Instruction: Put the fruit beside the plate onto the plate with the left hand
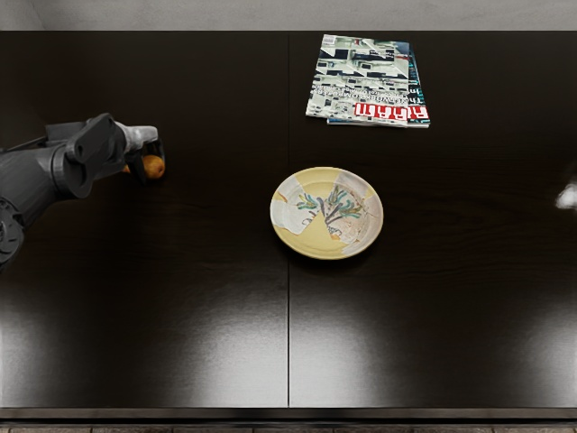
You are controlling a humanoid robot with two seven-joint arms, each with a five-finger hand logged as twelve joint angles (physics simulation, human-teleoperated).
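A dark table [180,298] fills the frame. The robot's left hand [135,149] enters from the left edge; whether it is clamped cannot be told. Magazines [368,81] lie upper right of centre, a yellow plate [293,225] at centre. The orange fruit [156,167] sits against the hand, well left of the plate.

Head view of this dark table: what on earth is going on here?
A robot's left hand, its arm coming in from the left, is right against a small orange fruit; whether it grips it already is unclear. The painted yellow plate lies well to the right, nothing on it yet. Magazines lie at the far edge. A pale blur at the right edge may be the right hand.
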